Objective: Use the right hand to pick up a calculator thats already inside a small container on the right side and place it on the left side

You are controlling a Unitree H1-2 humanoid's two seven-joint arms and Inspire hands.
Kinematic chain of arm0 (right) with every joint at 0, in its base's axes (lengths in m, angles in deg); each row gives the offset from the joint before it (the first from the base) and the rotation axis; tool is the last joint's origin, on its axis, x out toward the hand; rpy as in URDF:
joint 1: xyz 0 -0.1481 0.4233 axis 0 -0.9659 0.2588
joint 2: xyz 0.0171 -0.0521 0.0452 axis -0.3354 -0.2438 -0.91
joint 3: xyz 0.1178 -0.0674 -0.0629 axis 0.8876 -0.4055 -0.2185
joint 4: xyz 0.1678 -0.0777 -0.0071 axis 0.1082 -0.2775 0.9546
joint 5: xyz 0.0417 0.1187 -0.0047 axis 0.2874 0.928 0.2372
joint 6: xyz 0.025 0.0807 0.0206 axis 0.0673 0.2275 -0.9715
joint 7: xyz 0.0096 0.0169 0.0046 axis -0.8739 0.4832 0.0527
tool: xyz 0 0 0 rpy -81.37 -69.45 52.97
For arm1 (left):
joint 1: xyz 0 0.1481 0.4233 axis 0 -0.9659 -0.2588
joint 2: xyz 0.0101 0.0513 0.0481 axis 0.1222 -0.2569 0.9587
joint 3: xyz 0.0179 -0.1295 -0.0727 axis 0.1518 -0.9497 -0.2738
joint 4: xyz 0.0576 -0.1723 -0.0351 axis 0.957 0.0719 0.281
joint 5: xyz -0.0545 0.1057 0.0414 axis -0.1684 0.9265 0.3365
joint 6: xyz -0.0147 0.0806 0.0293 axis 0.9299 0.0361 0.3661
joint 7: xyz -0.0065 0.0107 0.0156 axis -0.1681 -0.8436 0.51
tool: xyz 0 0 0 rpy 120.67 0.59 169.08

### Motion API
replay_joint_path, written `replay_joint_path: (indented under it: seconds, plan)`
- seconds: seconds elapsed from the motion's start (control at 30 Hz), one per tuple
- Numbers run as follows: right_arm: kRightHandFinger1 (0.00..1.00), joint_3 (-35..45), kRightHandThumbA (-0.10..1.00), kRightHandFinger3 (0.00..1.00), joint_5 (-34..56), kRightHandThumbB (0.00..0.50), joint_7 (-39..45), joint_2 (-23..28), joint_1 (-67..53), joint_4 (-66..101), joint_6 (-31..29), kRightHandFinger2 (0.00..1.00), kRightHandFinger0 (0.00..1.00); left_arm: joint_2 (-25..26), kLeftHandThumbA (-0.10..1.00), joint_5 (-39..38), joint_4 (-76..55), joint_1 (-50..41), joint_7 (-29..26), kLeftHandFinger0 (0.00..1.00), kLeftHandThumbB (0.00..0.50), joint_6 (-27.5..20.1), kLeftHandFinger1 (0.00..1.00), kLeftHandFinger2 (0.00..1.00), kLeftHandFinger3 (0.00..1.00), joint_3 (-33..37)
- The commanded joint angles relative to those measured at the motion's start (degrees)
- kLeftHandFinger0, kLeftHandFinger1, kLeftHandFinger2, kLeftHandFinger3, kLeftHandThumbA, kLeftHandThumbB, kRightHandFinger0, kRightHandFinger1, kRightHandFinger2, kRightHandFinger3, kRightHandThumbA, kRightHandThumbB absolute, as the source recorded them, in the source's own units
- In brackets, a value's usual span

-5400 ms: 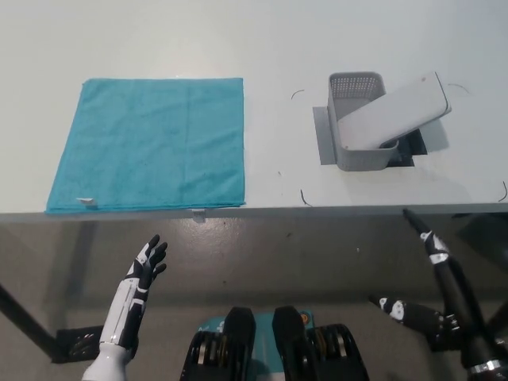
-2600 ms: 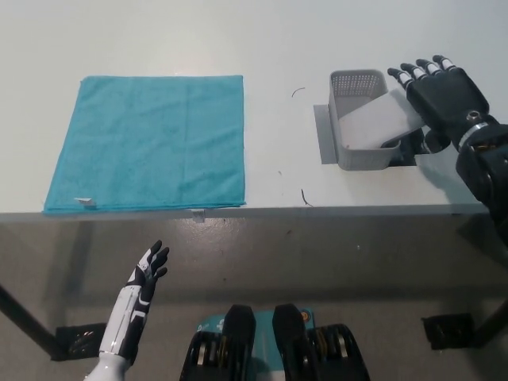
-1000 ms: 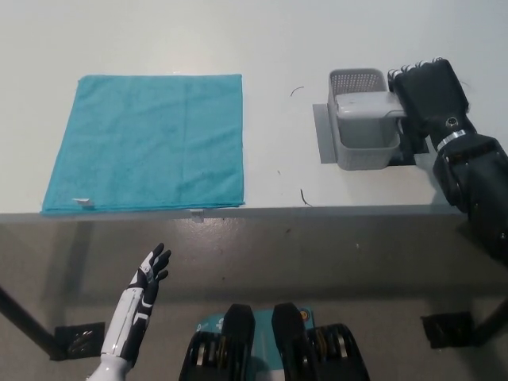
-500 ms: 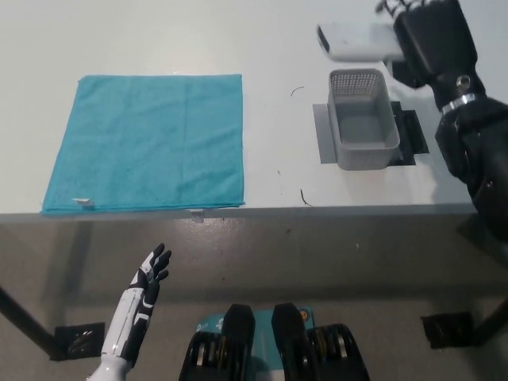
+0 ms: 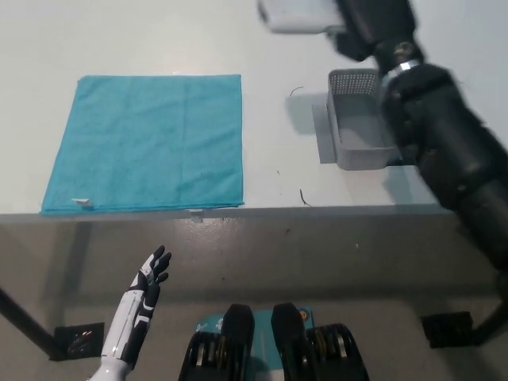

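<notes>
My black right hand (image 5: 371,25) is shut on the white calculator (image 5: 298,14), which it holds in the air at the top of the head view, above and left of the small grey container (image 5: 359,127). The container stands empty on a dark mat at the table's right, partly hidden by my black forearm. A teal cloth (image 5: 151,143) lies flat on the left side of the table. My white left hand (image 5: 143,294) rests open below the table's front edge at the lower left.
The white table (image 5: 270,198) has its front edge running across the middle of the picture. Small pen marks show on the table between the cloth and the container. A dark floor lies below.
My right hand has lifted the calculator out of the container and carried it up and leftward. The container is now empty. My left hand has hardly moved.
</notes>
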Motion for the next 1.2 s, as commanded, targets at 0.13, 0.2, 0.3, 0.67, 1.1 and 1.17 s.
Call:
replay_joint_path:
  seconds: [0.13, 0.2, 0.3, 0.67, 1.1, 1.17]
  plan:
    - [0.03, -2.3, -0.10, 0.22, 1.7, 0.290, -4.8, -8.3, 10.5, -9.2, -1.2, 0.48, 0.00, 0.5, 1.00, 0.9, -1.7, 0.2, -0.3, 1.00, 0.020, -1.3, 1.00, 1.00, 1.00, 0.5]
    - [0.00, -3.0, -0.10, 0.17, 2.0, 0.297, -5.6, -10.8, 12.1, -12.7, -2.1, 0.47, 0.00, 0.5, 1.00, 0.7, -2.0, 0.1, -0.1, 1.00, 0.030, -0.9, 1.00, 1.00, 1.00, 0.4]
    - [0.00, -3.3, -0.10, 0.14, 2.9, 0.306, -6.9, -13.3, 13.3, -15.9, -3.2, 0.43, 0.00, 0.5, 1.00, 0.6, -2.3, 0.0, 0.1, 1.00, 0.040, -0.6, 1.00, 1.00, 1.00, 0.5]
    - [0.00, -4.4, -0.10, 0.34, 5.6, 0.328, -6.2, -22.7, 19.8, -27.6, -2.5, 0.41, 0.00, 0.4, 1.00, 1.0, -2.5, 0.3, 0.4, 1.00, 0.093, 0.2, 1.00, 1.00, 1.00, 1.0]
    - [0.00, -2.1, -0.10, 0.50, 11.5, 0.352, -0.6, -27.6, 21.1, -32.6, 1.3, 0.24, 0.00, 1.0, 1.00, 1.1, -3.0, 0.4, 0.3, 1.00, 0.114, 0.1, 1.00, 1.00, 1.00, 1.9]
    - [0.00, -2.5, -0.10, 0.54, 11.6, 0.339, 0.6, -27.5, 20.5, -32.9, 2.2, 0.26, 0.00, 1.2, 1.00, 1.3, -3.3, 0.2, 0.4, 1.00, 0.115, 0.2, 1.00, 1.00, 1.00, 2.1]
